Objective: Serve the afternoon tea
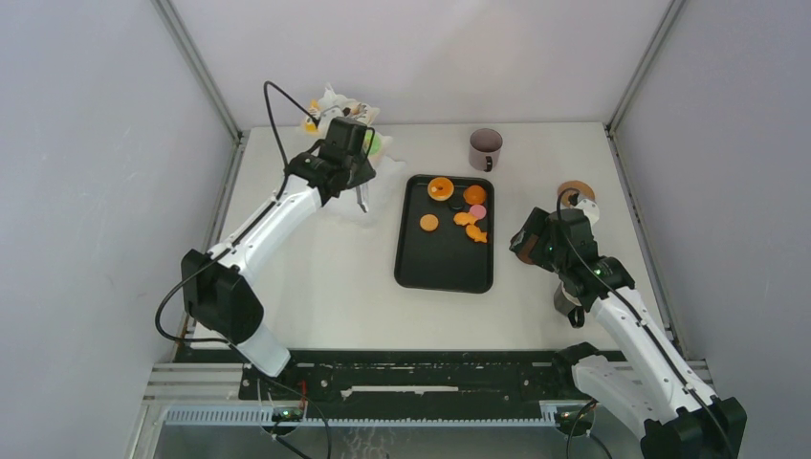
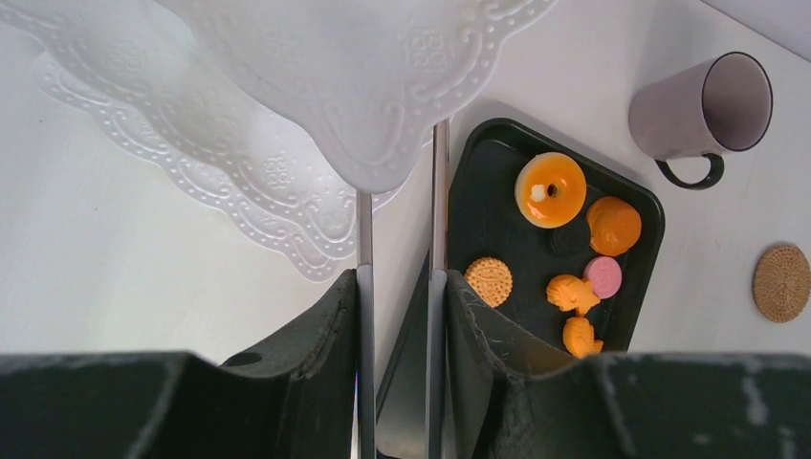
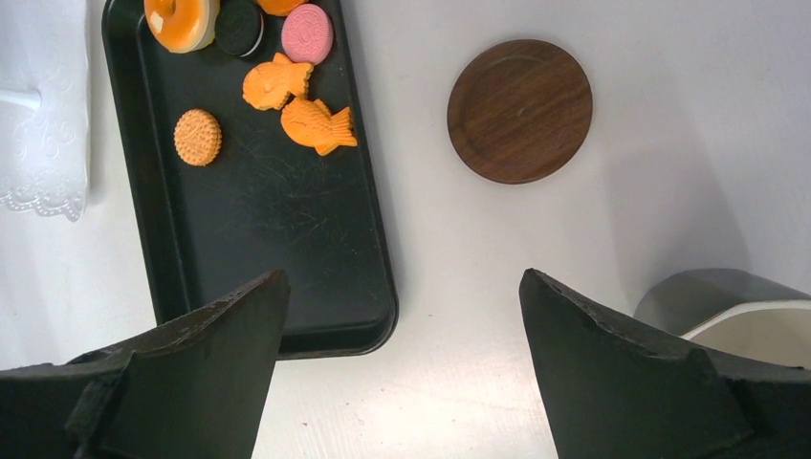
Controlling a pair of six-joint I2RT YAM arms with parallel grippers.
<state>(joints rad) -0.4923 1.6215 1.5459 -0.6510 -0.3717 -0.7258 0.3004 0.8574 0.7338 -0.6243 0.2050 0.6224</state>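
Steel tongs (image 2: 364,239) sat pinched in the left gripper (image 2: 402,283). Jaws were drawn in narrow on the tong arms, the arms stood apart, and nothing showed between them. Their tips reached under the scalloped edge of the white tiered stand (image 2: 363,86) at the far left of the worktop (image 1: 325,277). This was judged a delivery position, with tongs used because the pieces are too small for bare fingers. A few pastries (image 1: 312,122) showed on the stand in the top view, mostly hidden by the arm.

Right gripper (image 3: 402,283) was spread fully wide and held nothing. It hovered over bare worktop between the black tray (image 3: 277,239) and a round wooden coaster (image 3: 519,110). A second mug (image 3: 736,306) sat just beside its right finger, off the coaster, and was probably that arm's next job.

Seven pieces were unserved on the tray's far half:
- orange doughnut (image 2: 550,188)
- orange cake (image 2: 613,225)
- pink cookie (image 2: 602,276)
- dark sandwich cookie (image 3: 238,29)
- round biscuit (image 2: 489,280)
- two fish-shaped cakes (image 3: 318,124)

A dark mug (image 2: 698,105) stood beyond the tray. The woven coaster (image 2: 781,282) lay apart from it, bare.
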